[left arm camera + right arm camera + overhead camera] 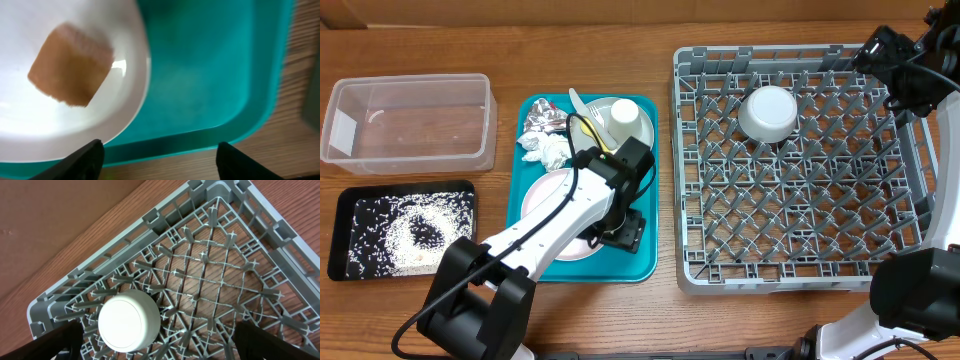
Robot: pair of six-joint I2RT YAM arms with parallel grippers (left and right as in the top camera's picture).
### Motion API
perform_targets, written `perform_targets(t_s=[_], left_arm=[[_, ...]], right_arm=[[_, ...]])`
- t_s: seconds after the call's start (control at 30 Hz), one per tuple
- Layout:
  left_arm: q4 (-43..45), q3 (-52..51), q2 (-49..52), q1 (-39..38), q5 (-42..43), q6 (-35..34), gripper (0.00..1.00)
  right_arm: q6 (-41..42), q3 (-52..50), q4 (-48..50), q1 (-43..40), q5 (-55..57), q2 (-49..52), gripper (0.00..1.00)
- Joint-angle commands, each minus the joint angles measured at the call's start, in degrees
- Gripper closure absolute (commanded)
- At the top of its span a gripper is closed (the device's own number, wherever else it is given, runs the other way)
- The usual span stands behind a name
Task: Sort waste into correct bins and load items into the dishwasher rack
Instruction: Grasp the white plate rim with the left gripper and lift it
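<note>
Wooden table (380, 320); left hand (160, 152) spread over teal tray (210, 75), right hand (157, 337) spread above rack (215, 280)

Even, bright overhead light; left wrist view blurred, glare spot on white plate (100, 127).

On my screen the left arm (535, 235) was a smooth white link capped at both ends by bulky black joint housings, rounded at the base and boxier toward the wrist. A thin black cable (571, 190) ran loose along it. The right arm (920, 290) had the same look: a glossy black housing low down, a short white section beside it, and a cluster of angular black parts at the far end (details there were too dark for me to make out). The fingers (85, 161) of the left gripper (157, 162) were matte black wedges. The fingers (57, 342) of the right gripper (162, 342) matched them.
</note>
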Motion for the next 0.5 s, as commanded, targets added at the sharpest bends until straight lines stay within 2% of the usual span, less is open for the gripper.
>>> perform_targets(t_s=[0.0, 0.23, 0.37, 0.47], left_arm=[[-0.2, -3.4, -1.3, 0.0, -6.0, -3.0, 0.27], [1.5, -6.8, -1.3, 0.0, -5.9, -5.9, 0.32], [6.2, -10.2, -1.3, 0.0, -5.9, -6.1, 0.33], [8.6, -11.8, -1.3, 0.0, -6.5, -6.1, 0.38]], right_arm=[[0.3, 0.6, 0.2, -0.1, 0.6, -1.9, 0.0], [0.2, 0.6, 0.2, -0.1, 0.6, -1.9, 0.0], [0.2, 0.6, 0.2, -0.1, 0.6, -1.9, 0.0], [0.2, 0.6, 0.2, -0.1, 0.6, -1.9, 0.0]])
